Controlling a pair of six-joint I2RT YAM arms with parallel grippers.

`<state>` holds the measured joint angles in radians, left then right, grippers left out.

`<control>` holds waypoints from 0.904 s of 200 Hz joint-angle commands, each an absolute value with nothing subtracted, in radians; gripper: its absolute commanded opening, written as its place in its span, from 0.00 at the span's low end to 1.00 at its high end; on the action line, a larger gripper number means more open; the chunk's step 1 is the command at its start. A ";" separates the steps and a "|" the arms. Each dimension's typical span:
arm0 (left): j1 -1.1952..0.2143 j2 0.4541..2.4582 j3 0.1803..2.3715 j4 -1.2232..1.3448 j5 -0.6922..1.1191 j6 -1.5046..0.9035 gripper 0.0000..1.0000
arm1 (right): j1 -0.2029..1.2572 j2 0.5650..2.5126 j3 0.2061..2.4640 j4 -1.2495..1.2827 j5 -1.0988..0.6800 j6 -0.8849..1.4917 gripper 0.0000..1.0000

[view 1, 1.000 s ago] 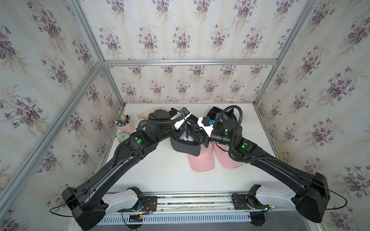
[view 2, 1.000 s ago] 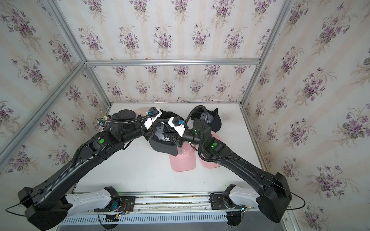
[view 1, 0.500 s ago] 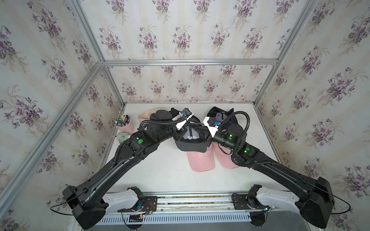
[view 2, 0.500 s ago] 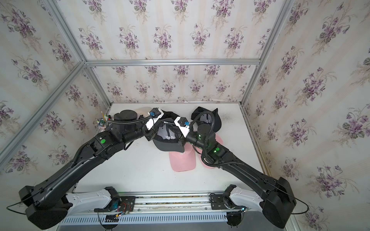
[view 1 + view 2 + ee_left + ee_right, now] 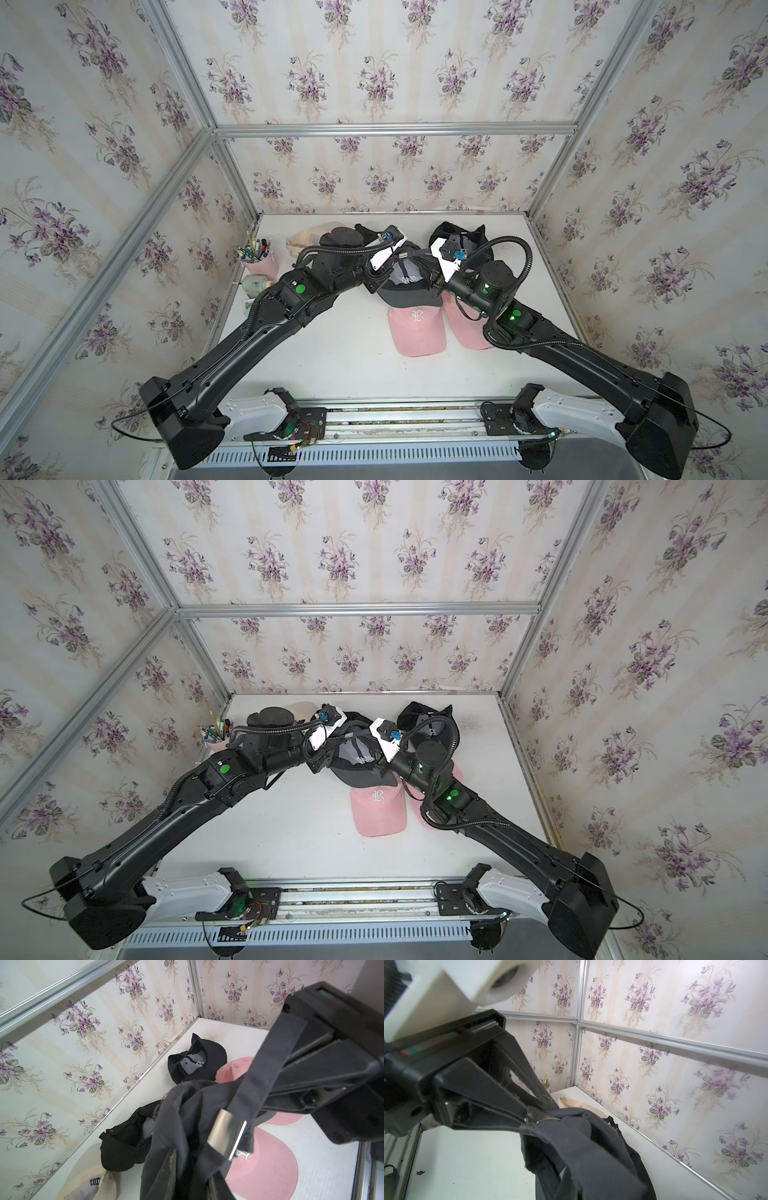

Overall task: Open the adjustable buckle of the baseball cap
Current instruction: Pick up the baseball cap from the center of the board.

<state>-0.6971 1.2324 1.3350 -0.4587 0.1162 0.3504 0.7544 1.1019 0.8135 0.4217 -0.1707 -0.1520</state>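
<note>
Violet-sprigged wallpaper closes round a white table [image 5: 332, 365]. Between the two grippers hangs the dark cap [image 5: 405, 282], lifted over a pink cap [image 5: 417, 332].

The right gripper [image 5: 276, 1078] is clamped on the strap [image 5: 268, 1053], whose free end lies along its fingers. Just off its tips sits the buckle [image 5: 226, 1134]. The left gripper [image 5: 538, 1115] nips the cap's fabric right at the buckle's rim, its tips nearly together with cloth bunched between them.

The cap looks light and floppy and will likely sag and twist when pulled. The strap is thin webbing that should grip well. The buckle is small, hard, polished metal and probably slippery. The best holds seem to be the strap end on one side and the cloth or frame hard against the buckle on the other.

The left wrist view best shows the buckle's face and the strap running from it into the right gripper. Only the right wrist view shows the left tips meeting at the metal edge. In both top views the buckle and strap look small, but these views show the cap slung between the arms.

Farther from the hands lie two black caps [image 5: 199, 1059], a beige cap [image 5: 89, 1176] and a pen cup [image 5: 255, 259].
</note>
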 commanded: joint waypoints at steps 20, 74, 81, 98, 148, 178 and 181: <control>-0.696 1.233 1.321 -0.413 0.141 0.320 0.40 | 0.754 1.109 0.850 0.437 -0.125 -0.160 0.00; -0.698 1.221 1.311 -0.402 0.172 0.274 0.58 | 0.755 1.141 0.902 0.362 -0.070 -0.128 0.00; -0.698 1.216 1.306 -0.401 0.172 0.268 0.60 | 0.754 1.143 0.905 0.359 -0.063 -0.119 0.00; -0.698 1.205 1.296 -0.396 0.173 0.261 0.64 | 0.755 1.149 0.909 0.352 -0.066 -0.114 0.00; -0.707 1.175 1.299 -0.400 0.191 0.229 0.66 | 0.755 1.164 0.930 0.329 -0.057 -0.099 0.00; -0.709 1.153 1.305 -0.351 0.215 0.195 0.69 | 0.755 1.166 0.933 0.321 -0.053 -0.097 0.00; -0.709 1.153 1.307 -0.345 0.218 0.190 0.69 | 0.755 1.166 0.931 0.319 -0.052 -0.097 0.00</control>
